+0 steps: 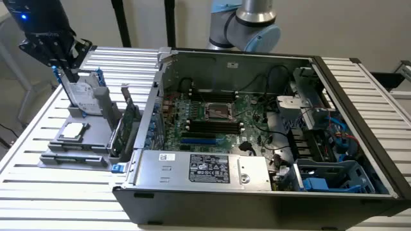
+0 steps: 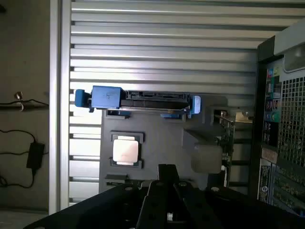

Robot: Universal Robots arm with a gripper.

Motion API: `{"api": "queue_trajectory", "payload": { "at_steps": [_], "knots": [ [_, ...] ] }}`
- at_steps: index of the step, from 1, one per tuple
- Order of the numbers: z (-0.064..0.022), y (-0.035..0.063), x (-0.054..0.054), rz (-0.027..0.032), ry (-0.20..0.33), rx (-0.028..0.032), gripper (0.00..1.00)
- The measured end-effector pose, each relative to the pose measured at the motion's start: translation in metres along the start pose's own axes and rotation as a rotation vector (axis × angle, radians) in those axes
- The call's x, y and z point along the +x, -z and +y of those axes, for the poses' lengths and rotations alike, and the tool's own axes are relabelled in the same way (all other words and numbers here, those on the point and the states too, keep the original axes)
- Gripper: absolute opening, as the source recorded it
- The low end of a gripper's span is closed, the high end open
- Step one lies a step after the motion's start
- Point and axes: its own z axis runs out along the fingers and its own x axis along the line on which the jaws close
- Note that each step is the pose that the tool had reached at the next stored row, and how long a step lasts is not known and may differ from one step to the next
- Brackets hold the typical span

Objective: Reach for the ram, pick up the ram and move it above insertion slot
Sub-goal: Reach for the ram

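Gripper (image 1: 66, 74) hangs at the exterior view's left, its fingers pressed together with nothing between them, over the gray holder, just in front of the hard drive (image 1: 84, 96) that stands in it. The ram (image 1: 72, 158) seems to be the thin dark strip lying along the front edge of this holder, near the processor chip (image 1: 74, 130). The open computer case (image 1: 257, 207) stands beside the holder.
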Motion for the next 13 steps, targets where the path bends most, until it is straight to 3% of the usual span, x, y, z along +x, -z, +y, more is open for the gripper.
{"api": "queue_trajectory", "payload": {
  "at_steps": [13],
  "knots": [
    [0.0, 0.0, 0.0, 0.0, 0.0, 0.0, 0.11]
  ]
}}
